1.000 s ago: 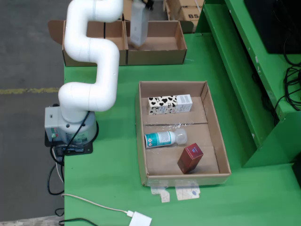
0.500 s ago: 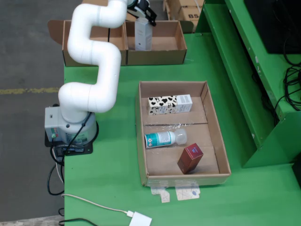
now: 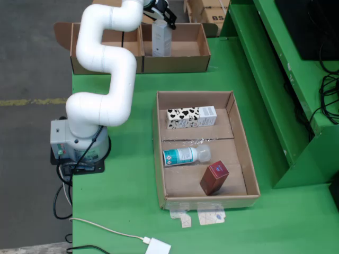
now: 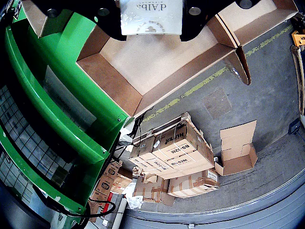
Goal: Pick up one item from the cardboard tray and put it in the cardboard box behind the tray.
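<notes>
Green table (image 3: 127, 174); brown tray (image 3: 253, 182) on it holds black-and-white cow-spotted carton (image 3: 190, 117), teal-labelled white bottle (image 3: 185, 155), dark red box (image 3: 214, 178).

Green bench (image 3: 127, 196), white cable with adapter (image 3: 158, 246) at its front edge, far from the end effector, stacked taped cartons (image 4: 174, 157) on grey floor (image 4: 228, 102) beyond the end effector

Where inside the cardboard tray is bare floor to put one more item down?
In the cardboard tray, the floor is bare right of the white bottle, left of the red box, and beside the cow-patterned carton near the right wall. The middle strip, bottle to red box, is tighter.
</notes>
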